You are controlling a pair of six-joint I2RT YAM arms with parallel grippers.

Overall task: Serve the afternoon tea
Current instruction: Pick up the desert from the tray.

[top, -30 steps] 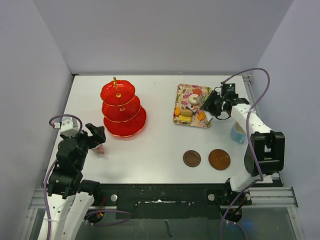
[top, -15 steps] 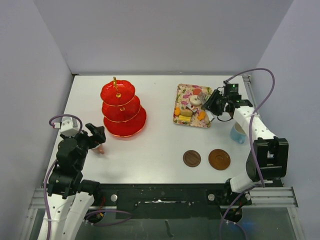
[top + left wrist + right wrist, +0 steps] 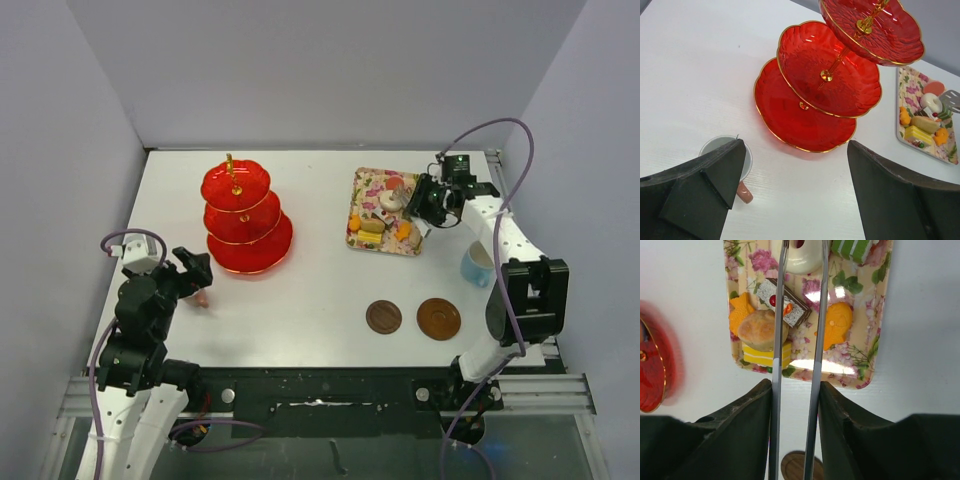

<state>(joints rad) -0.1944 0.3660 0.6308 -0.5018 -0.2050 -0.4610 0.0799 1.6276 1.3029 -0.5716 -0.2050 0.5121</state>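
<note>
The small cakes (image 3: 762,330) are on the flowered tray (image 3: 860,375) at the far right. None has been put on the red stand (image 3: 240,215), and its 3 plates are bare. The 2 saucers (image 3: 383,317) are bare too, with the light-blue cup (image 3: 476,265) and pink cup (image 3: 725,154) well apart from them. Metal tongs (image 3: 817,315) are pinched by the right gripper (image 3: 796,390) over the tray. The left gripper (image 3: 795,150) is spread wide by the pink cup. Nearly everything is judged left to do.

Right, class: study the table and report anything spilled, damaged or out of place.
Nothing looks spilled or damaged. One mismatch: both brown saucers sit bare near the front, while the pink cup and light-blue cup stand apart at opposite sides.
</note>
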